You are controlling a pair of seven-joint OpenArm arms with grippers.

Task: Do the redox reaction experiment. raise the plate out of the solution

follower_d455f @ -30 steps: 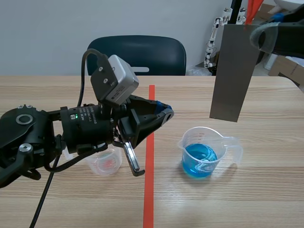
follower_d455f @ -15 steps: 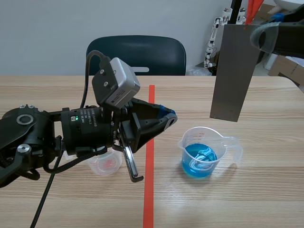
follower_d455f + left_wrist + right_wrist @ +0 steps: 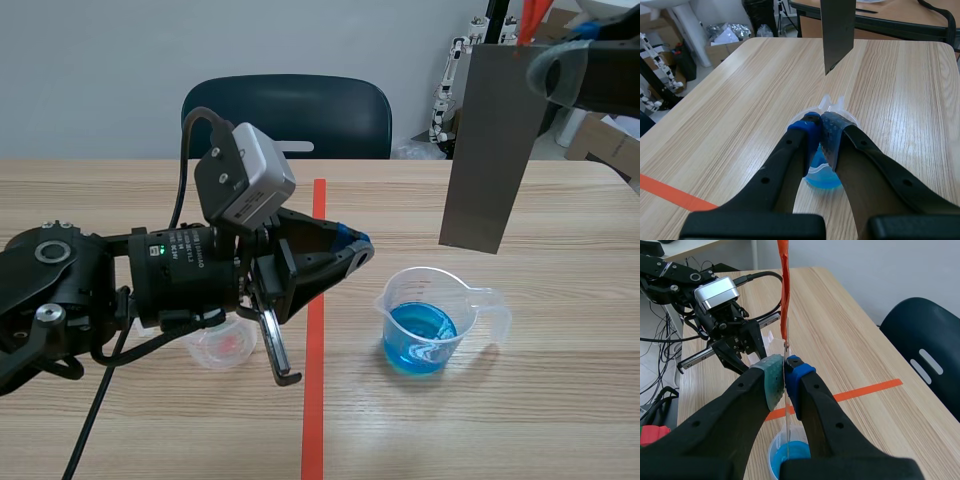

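Plainly pinched in right tool (image 3: 785, 377): plate (image 3: 490, 150), upper right, long axis near-vertical, lower edge seemingly above beaker (image 3: 432, 300); left tool (image 3: 821, 125) closed, empty.

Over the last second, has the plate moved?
Hardly: the plate still hangs with its lower edge above the beaker of blue solution.

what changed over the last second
The right gripper, shut on the grey plate, held it nearly still above the beaker of blue solution. The left gripper, shut on nothing, edged a little toward the beaker. The beaker and the small cup stayed put.
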